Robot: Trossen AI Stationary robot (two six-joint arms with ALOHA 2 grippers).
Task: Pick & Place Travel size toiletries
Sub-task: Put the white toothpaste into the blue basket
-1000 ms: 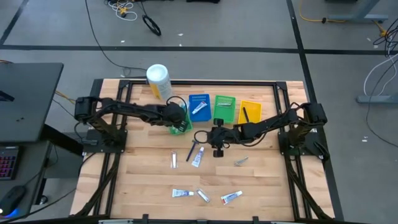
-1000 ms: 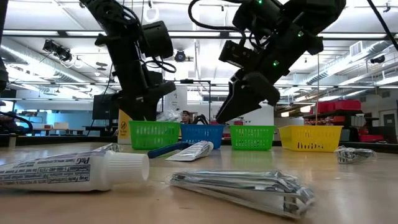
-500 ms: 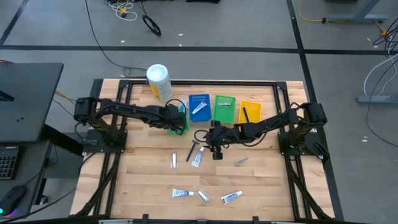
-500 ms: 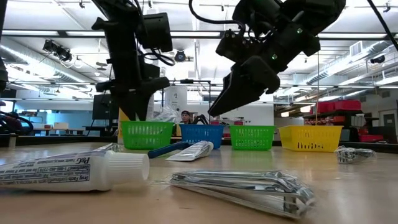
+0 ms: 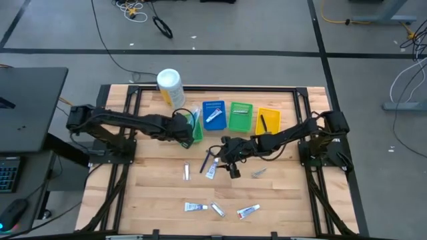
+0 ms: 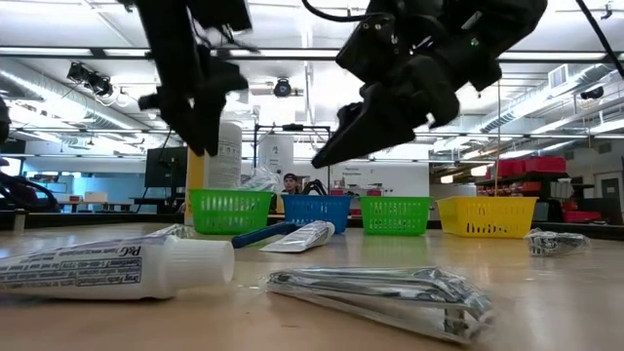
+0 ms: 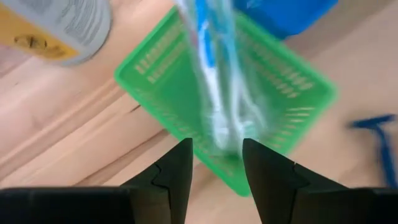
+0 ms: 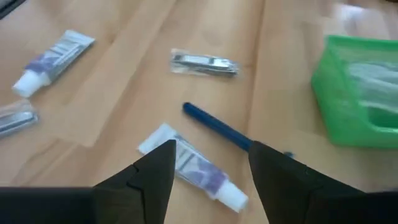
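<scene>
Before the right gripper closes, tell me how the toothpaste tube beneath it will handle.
The toothpaste tube looks soft-bodied and flattened, so it probably dents when squeezed. Lying flat, it seems unlikely to roll. Its glossy skin may slip between the right gripper fingers.

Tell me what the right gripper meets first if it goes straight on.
Probably the small white toothpaste tube lying between the open right gripper fingers' line, with the slim blue razor just beyond; depth is uncertain.
</scene>
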